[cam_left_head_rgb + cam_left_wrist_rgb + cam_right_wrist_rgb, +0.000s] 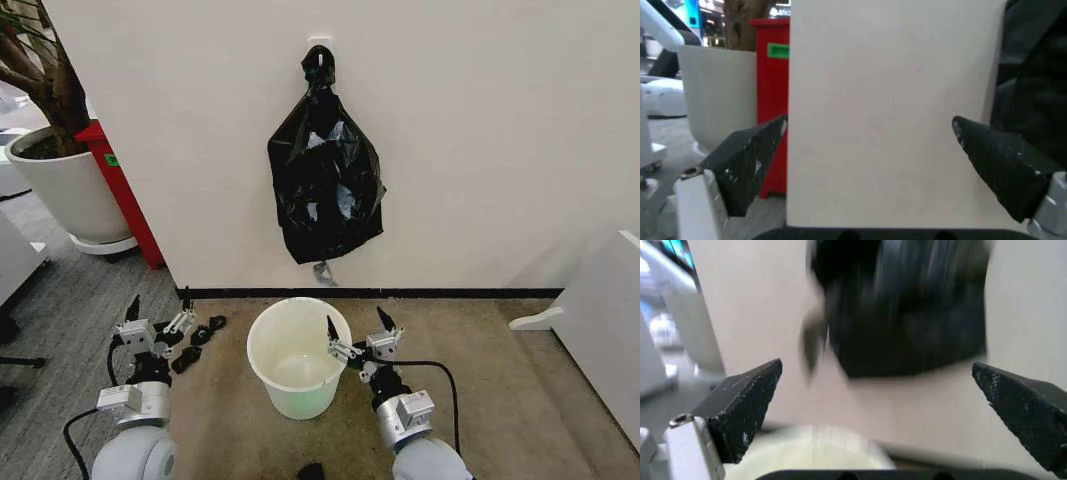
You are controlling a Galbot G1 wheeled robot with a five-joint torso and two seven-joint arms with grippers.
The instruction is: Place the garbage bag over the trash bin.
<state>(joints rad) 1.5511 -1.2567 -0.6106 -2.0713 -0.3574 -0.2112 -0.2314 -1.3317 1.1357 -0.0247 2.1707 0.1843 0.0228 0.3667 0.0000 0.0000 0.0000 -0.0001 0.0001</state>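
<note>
Trash bin [298, 360]: lower centre, on floor, interior bare.
Garbage bag [325, 180]: upper centre, hung on wall hook.
Left gripper [159, 312]: lower left, spread, holding nothing.
Right gripper [357, 327]: beside bin rim, spread, holding nothing.

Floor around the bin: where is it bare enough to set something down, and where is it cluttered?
Bare carpet lies right of the bin, between the right gripper and the white panel, up to the baseboard. Left of the bin it is crowded: small black pieces lie beside the left gripper. Another dark item lies in front of the bin.
</note>
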